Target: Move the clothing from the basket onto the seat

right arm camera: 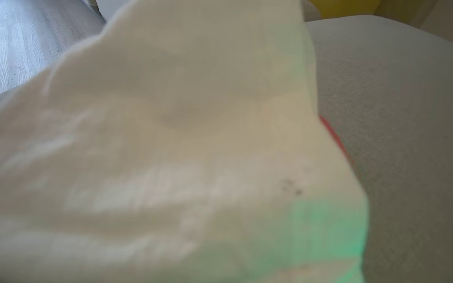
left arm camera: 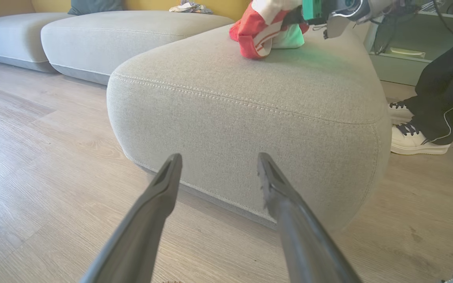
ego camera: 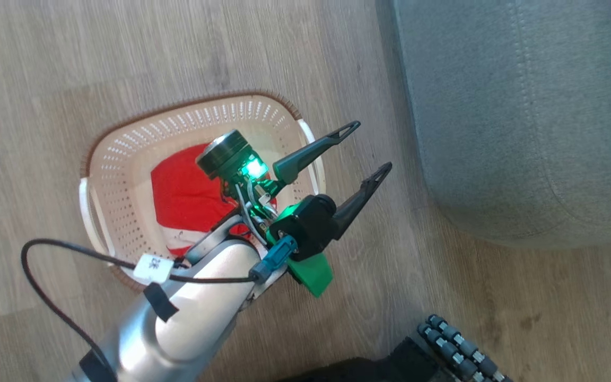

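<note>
The left gripper (ego camera: 373,145) hung with its jaws spread wide and empty, fingers pointing at the seat (ego camera: 496,106). The red garment (ego camera: 183,196) in the basket (ego camera: 125,154) lay behind and below those jaws, under the wrist. That made the left arm the nearer one, though it would likely need to turn back and down. The wrist hid part of the garment, so its long axis could not be told. It looked soft and crumpled, against stiff, perforated cream plastic. Ahead of the left jaws, a red-and-white garment (left arm camera: 256,35) sat on the seat's coarse grey weave at the right gripper (left arm camera: 295,17). Cloth hid that gripper's jaws, so their grip could not be told.
</note>
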Controlling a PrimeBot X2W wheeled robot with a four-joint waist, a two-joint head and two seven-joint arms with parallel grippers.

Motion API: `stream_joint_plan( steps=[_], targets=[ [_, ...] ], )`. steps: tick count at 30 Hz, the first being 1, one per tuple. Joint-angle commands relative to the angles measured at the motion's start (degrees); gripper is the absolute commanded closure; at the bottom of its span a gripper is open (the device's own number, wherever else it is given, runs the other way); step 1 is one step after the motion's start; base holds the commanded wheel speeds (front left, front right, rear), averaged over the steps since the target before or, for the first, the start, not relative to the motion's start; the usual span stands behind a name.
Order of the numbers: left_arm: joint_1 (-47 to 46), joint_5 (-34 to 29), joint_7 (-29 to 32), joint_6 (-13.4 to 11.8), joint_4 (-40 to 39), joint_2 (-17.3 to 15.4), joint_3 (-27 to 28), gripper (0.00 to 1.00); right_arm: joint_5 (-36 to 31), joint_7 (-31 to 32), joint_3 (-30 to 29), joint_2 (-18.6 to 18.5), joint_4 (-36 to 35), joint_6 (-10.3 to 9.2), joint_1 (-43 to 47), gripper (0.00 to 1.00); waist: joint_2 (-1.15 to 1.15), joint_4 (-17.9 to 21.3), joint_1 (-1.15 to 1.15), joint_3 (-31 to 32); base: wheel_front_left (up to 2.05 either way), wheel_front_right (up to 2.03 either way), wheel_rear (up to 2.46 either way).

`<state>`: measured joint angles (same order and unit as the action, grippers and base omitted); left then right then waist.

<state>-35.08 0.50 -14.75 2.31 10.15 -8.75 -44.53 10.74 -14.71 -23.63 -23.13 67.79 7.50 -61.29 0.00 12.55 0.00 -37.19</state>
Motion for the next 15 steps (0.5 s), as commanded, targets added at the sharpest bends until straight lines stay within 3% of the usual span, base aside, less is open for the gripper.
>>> stream_joint_plan(
  steps=[1, 15],
  targets=[
    [0.90, 0.51, -0.25, -0.48, -1.79, 0.55, 0.98, 0.00, -1.02, -0.29, 0.51, -1.58, 0.32, -0.01, 1.91, 0.00, 0.00, 0.01, 0.00, 1.76, 0.00, 0.00, 0.00],
    [5.31, 1.77, -0.25, -1.14, -1.70, 2.69, 2.80, 0.00, -5.03, 0.90, 3.90, -2.37, 5.01, -0.01, 4.43, 0.00, 0.00, 0.68, 0.00, 12.95, 0.00, 0.00, 0.00]
  ],
)
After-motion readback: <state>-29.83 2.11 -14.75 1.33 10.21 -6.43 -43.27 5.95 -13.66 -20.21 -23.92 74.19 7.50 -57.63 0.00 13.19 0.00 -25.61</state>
